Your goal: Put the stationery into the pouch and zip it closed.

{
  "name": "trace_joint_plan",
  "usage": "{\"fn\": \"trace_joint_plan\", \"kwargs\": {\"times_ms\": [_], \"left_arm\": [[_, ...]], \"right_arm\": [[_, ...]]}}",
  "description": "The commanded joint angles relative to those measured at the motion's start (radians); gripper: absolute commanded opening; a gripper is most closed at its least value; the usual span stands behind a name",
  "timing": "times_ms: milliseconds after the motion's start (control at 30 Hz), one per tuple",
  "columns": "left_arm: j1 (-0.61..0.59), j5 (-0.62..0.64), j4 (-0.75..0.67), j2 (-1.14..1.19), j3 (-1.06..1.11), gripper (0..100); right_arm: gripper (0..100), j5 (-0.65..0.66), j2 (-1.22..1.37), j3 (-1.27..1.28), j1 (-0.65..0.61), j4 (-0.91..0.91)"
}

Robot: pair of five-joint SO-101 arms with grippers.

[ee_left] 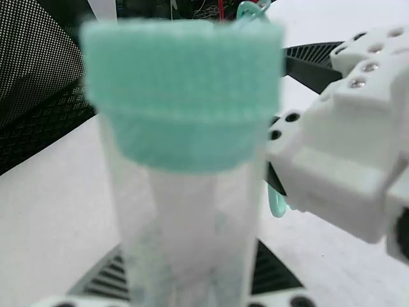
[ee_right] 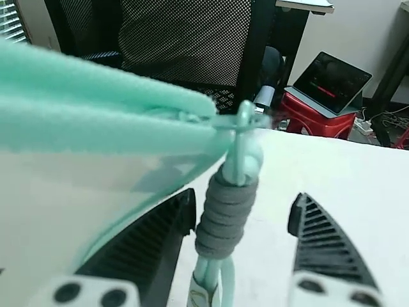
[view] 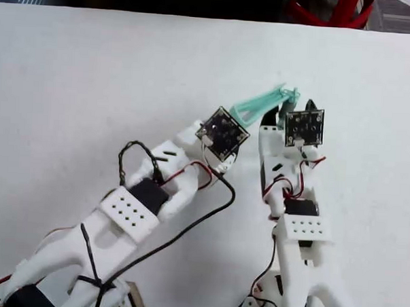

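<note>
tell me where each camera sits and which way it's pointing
high view: fixed above the table, looking down on the left arm, the right arm and the pouch between them.
left wrist view: on the left arm, facing the pouch clamped in its own fingers, the right arm beside.
right wrist view: on the right arm, looking past its open fingers at the zipper pull.
shared: all three show the pouch.

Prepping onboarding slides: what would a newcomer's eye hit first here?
The mint pouch stands out, held where the two arm tips meet, just above the middle of the high view. Up close, its zip pull, wrapped in grey, hangs between the open jaws of the right tool. The left tool grips the pouch's clear body below the mint band.
</note>
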Motion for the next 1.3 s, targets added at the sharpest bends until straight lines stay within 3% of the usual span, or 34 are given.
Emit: {"fn": "trace_joint_plan", "kwargs": {"times_ms": [0,267,600,800,933,1167,1267], "left_arm": [[0.007,-0.008,-0.002,0.038,0.046,2],[0.007,-0.008,-0.002,0.038,0.046,2],[0.007,-0.008,-0.002,0.038,0.046,2],[0.007,-0.008,-0.002,0.038,0.046,2],[0.007,-0.008,-0.002,0.038,0.046,2],[0.007,-0.008,-0.009,0.039,0.046,2],[0.007,-0.009,-0.041,0.064,0.051,2]], "right_arm": [[23.3,-0.009,-0.002,-0.052,0.007,-0.022],[15.0,-0.003,-0.001,-0.051,0.008,-0.077],[17.6,-0.003,-0.001,-0.052,0.007,-0.081],[1.6,-0.003,-0.004,-0.048,0.021,-0.081],[2.9,-0.009,-0.015,-0.044,0.048,-0.076],[1.8,-0.002,-0.269,0.100,0.054,-0.071],[1.8,0.000,-0.432,0.121,0.054,0.033]]}}
